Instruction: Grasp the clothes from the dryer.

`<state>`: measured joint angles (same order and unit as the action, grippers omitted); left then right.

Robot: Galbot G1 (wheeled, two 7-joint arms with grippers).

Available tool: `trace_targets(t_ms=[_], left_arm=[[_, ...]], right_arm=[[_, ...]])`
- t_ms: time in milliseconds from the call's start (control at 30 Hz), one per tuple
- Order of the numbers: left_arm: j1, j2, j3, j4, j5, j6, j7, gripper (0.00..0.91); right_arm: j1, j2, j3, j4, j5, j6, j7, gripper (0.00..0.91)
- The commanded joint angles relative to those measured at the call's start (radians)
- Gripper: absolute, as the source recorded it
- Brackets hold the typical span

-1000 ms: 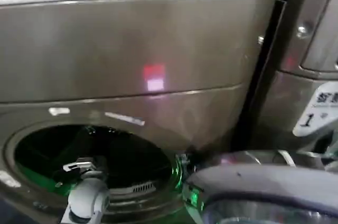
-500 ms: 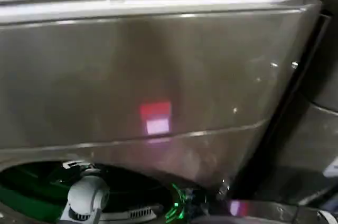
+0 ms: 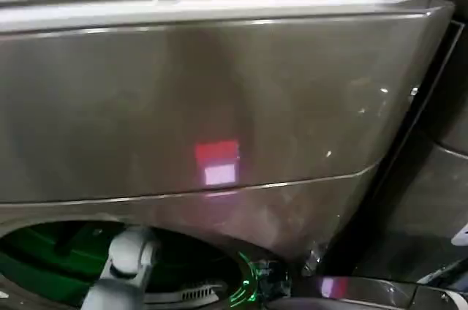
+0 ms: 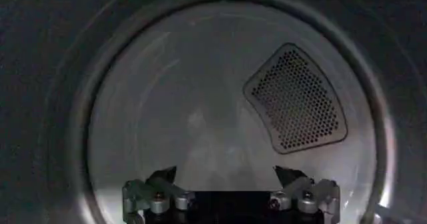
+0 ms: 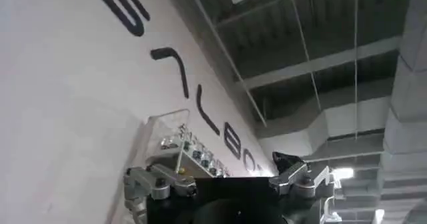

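We face the big bronze-grey front-loading dryer, its round porthole toward us below the red-pink light. Our left gripper reaches into that porthole, fingers spread wide, holding nothing; we cannot make out the clothes. Our right gripper, away from the dryer, is spread and empty.

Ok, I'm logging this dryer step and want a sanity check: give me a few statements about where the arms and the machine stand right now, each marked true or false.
1. The left gripper is open, facing into the drum. True.
2. The left gripper holds the clothes. False: nothing lies between its fingers, and no fabric shows in the drum.
3. The left arm reaches into the dryer porthole. True.
4. The right gripper points into the drum. False: it faces a white wall and ceiling.
5. A red-pink light glows on the dryer front. True.
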<state>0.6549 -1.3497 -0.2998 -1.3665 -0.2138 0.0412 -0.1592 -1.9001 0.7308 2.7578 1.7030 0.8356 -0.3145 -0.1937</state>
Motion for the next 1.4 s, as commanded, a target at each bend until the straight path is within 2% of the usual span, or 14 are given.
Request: trace_targets(t_ms=[33,167,300,433,600,667,933,1067,1400], left_arm=[[-0.273,-0.035,0.005,0.412,0.037,-0.035,0.102,0.907],[-0.336,-0.049,0.004,0.492,0.074,-0.016,0.213,0.907],[-0.394,-0.033,0.023,0.609,0.195,-0.008,0.424,0.907],[-0.459,-0.005,0.115,0.726,0.249,0.013,0.606,0.907],[-0.578,0.000,0.238,0.890,0.410,-0.030,0.791,0.907],[-0.610,0.012,0.294,0.937,0.502,-0.075,0.876,0.907],[-0.749,0.000,0.396,1.137,0.852,-0.154,1.001,0.907],[-0.759,0.002,0.393,1.111,1.016,-0.161,1.029,0.907],[-0.758,-0.034,0.366,1.137,1.154,-0.131,1.045,0.907]], right_arm=[[0.009,0.001,-0.004,-0.003,-0.003,0.003,-0.003,0.907],[0.011,0.003,-0.007,-0.004,-0.003,0.004,-0.007,0.907],[0.005,0.003,-0.001,-0.009,-0.003,0.005,-0.011,0.907],[0.002,0.003,-0.001,-0.009,-0.003,0.005,-0.016,0.907],[-0.001,0.008,0.001,-0.011,-0.003,0.006,-0.022,0.907],[-0.005,0.011,0.005,-0.015,-0.003,0.007,-0.022,0.907],[-0.011,0.018,0.004,-0.006,-0.002,0.008,-0.025,0.907],[-0.010,0.022,0.003,-0.003,-0.003,0.009,-0.025,0.907],[0.000,0.029,-0.002,0.006,-0.008,0.010,-0.027,0.907]])
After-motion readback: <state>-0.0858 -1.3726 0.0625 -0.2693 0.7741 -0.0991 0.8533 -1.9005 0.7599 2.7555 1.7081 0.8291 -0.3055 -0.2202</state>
